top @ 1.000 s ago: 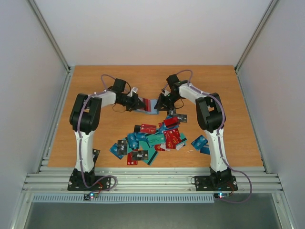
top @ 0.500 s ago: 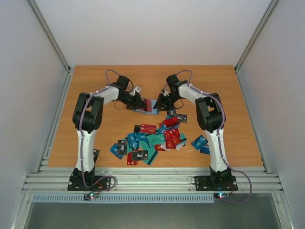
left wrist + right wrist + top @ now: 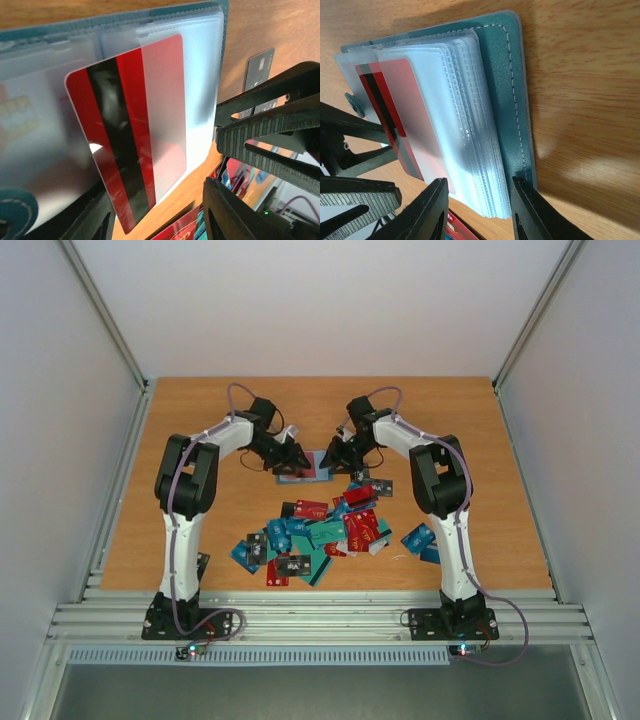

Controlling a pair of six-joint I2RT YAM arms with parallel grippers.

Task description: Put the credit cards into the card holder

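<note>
Left wrist view shows the change up close: the left gripper [image 3: 159,200], still clamped a second ago on a red card [image 3: 131,130] at the card holder [image 3: 500,75], now has its jaws standing apart. One finger sits on either side of the card's free corner and neither presses on it. The red card, black stripe showing, sits partly inside a frosted clear sleeve [image 3: 200,75] of the open card holder, with its outer part still sticking out at a tilt. On that evidence the card is started but not seated, and it probably needs a further push before it counts as stored. The right gripper [image 3: 478,187] straddles the near edge of the card holder's sleeve stack; whether it pinches or merely brackets that edge cannot be told. Both grippers crowd the card holder from opposite sides, which leaves little room to come at the card again. Just beside the card holder, on its side toward the arm bases, the remaining credit cards [image 3: 320,530] lie heaped on the wooden table [image 3: 200,400]. Many of them overlap, which will likely make single picks awkward.
</note>
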